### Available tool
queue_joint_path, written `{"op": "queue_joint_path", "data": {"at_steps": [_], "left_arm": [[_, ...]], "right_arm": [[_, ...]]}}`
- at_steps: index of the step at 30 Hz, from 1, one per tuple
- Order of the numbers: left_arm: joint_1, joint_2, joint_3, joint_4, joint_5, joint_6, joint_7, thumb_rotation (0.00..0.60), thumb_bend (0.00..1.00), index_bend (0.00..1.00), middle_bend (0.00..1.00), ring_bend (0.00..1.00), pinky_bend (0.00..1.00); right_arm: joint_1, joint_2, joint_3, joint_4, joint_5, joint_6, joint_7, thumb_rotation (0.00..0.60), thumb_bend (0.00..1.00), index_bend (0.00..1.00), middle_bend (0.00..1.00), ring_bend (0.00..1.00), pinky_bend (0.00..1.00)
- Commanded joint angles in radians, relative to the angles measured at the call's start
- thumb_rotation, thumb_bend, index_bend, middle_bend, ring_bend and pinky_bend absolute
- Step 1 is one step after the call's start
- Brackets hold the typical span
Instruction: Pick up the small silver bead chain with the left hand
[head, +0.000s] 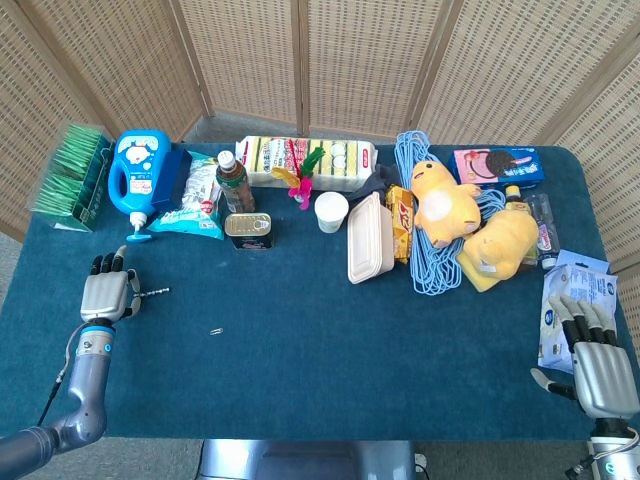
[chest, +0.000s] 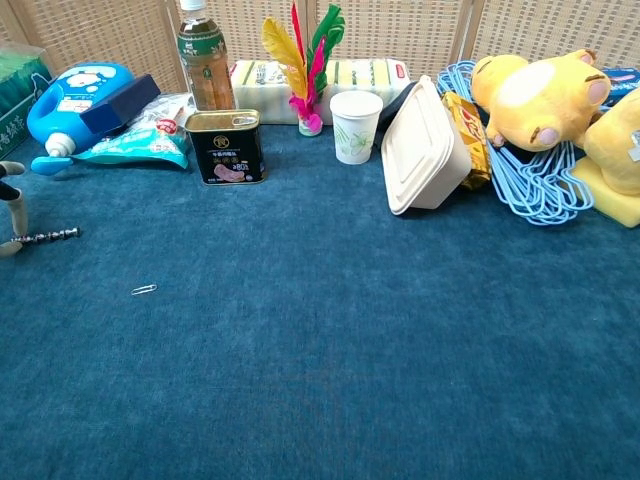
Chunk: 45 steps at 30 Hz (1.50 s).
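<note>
The left hand (head: 105, 297) pinches one end of the small silver bead chain (head: 153, 293), which sticks out stiffly to its right, down at the blue cloth-covered table (head: 300, 360); no lifting is underway. The right hand (head: 598, 365) rests empty, fingers apart.

Two yellow plush toys (head: 440, 200) (head: 497, 250), one paper cup (head: 331, 211), one tin (head: 249, 230), one paperclip (head: 216, 331)

Left hand (chest: 10, 215) mostly cut off at chest view's left edge
</note>
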<state>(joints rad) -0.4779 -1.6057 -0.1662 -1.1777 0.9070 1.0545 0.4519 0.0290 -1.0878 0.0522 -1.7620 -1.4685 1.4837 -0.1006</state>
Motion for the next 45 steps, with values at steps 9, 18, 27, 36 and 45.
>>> {"op": "queue_joint_path", "data": {"at_steps": [9, 18, 27, 36, 45], "left_arm": [[0.001, -0.007, -0.005, 0.012, -0.004, -0.001, 0.004, 0.600, 0.70, 0.53, 0.00, 0.00, 0.00], [0.003, 0.001, -0.010, 0.003, 0.003, -0.005, -0.010, 0.600, 0.70, 0.53, 0.00, 0.00, 0.00], [0.024, 0.068, 0.004, -0.084, 0.095, 0.061, -0.047, 0.600, 0.70, 0.53, 0.00, 0.00, 0.00], [0.043, 0.207, 0.048, -0.229, 0.253, 0.125, -0.069, 0.600, 0.70, 0.53, 0.00, 0.00, 0.00], [0.056, 0.287, 0.066, -0.368, 0.347, 0.198, -0.018, 0.600, 0.69, 0.53, 0.00, 0.00, 0.00]], "right_arm": [[0.003, 0.002, -0.001, 0.000, 0.002, -0.007, 0.008, 0.600, 0.00, 0.00, 0.00, 0.00, 0.00], [0.004, 0.000, -0.002, 0.001, 0.003, -0.010, 0.006, 0.600, 0.00, 0.00, 0.00, 0.00, 0.00], [0.005, -0.001, -0.002, 0.002, 0.006, -0.012, 0.006, 0.600, 0.00, 0.00, 0.00, 0.00, 0.00], [0.005, -0.001, -0.003, 0.000, 0.004, -0.011, 0.005, 0.600, 0.00, 0.00, 0.00, 0.00, 0.00], [0.004, 0.001, -0.003, -0.002, 0.003, -0.009, 0.008, 0.600, 0.00, 0.00, 0.00, 0.00, 0.00]]}}
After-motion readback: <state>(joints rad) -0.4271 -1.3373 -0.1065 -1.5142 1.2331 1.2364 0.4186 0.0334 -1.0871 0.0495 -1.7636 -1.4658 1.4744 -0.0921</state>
